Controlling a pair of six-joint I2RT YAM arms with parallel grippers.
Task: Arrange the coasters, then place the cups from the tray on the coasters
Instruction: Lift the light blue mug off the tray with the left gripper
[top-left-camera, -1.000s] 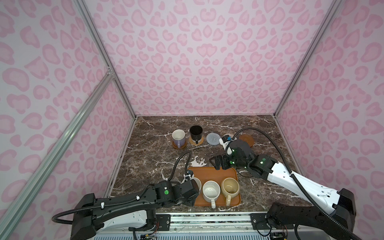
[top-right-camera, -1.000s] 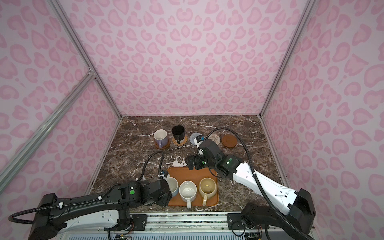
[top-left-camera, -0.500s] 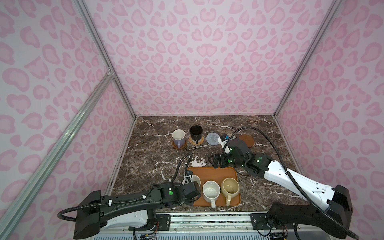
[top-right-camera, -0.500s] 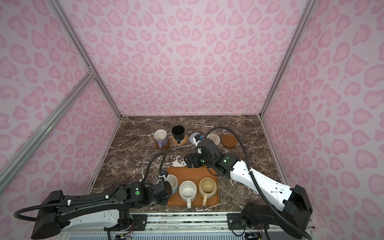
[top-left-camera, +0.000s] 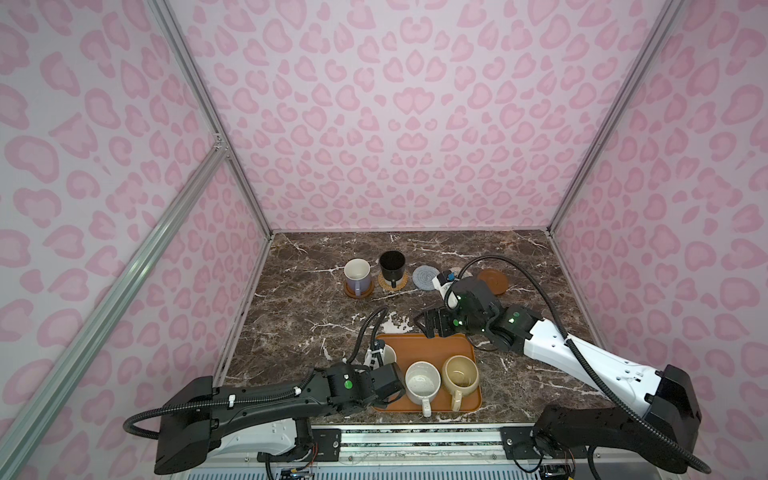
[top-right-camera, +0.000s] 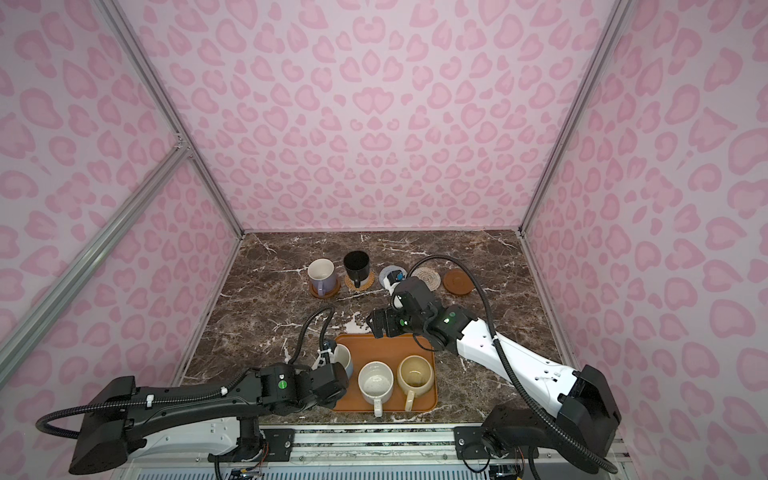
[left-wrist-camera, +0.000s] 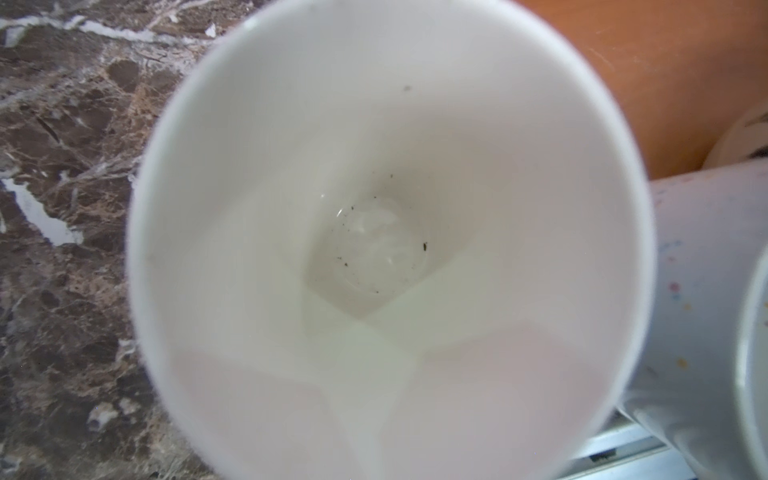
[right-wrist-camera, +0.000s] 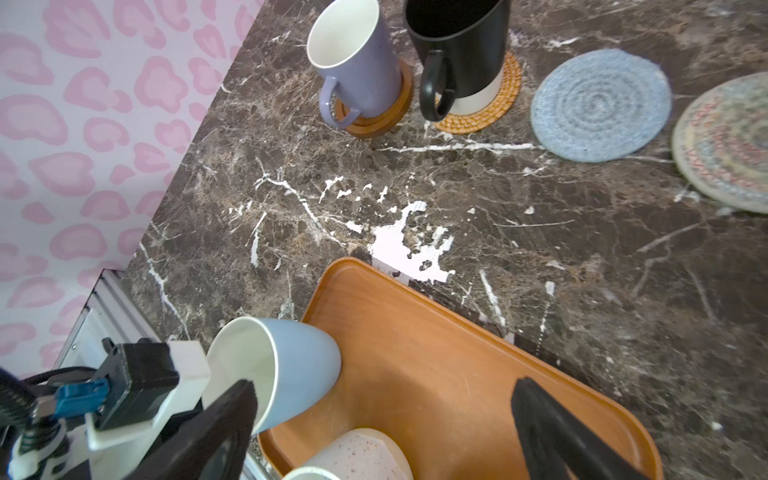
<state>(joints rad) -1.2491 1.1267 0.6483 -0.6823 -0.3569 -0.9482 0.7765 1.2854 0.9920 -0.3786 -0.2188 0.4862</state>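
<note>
My left gripper (top-left-camera: 385, 368) is shut on the light blue cup (right-wrist-camera: 299, 365), which tilts at the near-left corner of the orange-brown tray (top-left-camera: 432, 349). The left wrist view looks straight into that cup (left-wrist-camera: 386, 208). A speckled white cup (top-left-camera: 422, 381) and a beige cup (top-left-camera: 460, 374) stand on the tray. My right gripper (right-wrist-camera: 382, 415) hangs open over the tray's far edge, holding nothing. At the back, a lavender cup (top-left-camera: 357, 275) sits on a brown wooden coaster (top-left-camera: 358, 293) and a black cup (top-left-camera: 392, 268) on an orange woven coaster (right-wrist-camera: 494, 112).
Three bare coasters lie at the back right: grey-blue (top-left-camera: 426, 276), cream woven (top-right-camera: 428, 276) and brown wooden (top-left-camera: 492, 280). The right arm's cable (top-left-camera: 511, 266) arches over them. Pink patterned walls close in the marble table (top-left-camera: 299, 316) on three sides.
The left gripper has closed on the light blue cup after reaching a little further onto the tray. The right gripper has drifted slightly left and stays open.
</note>
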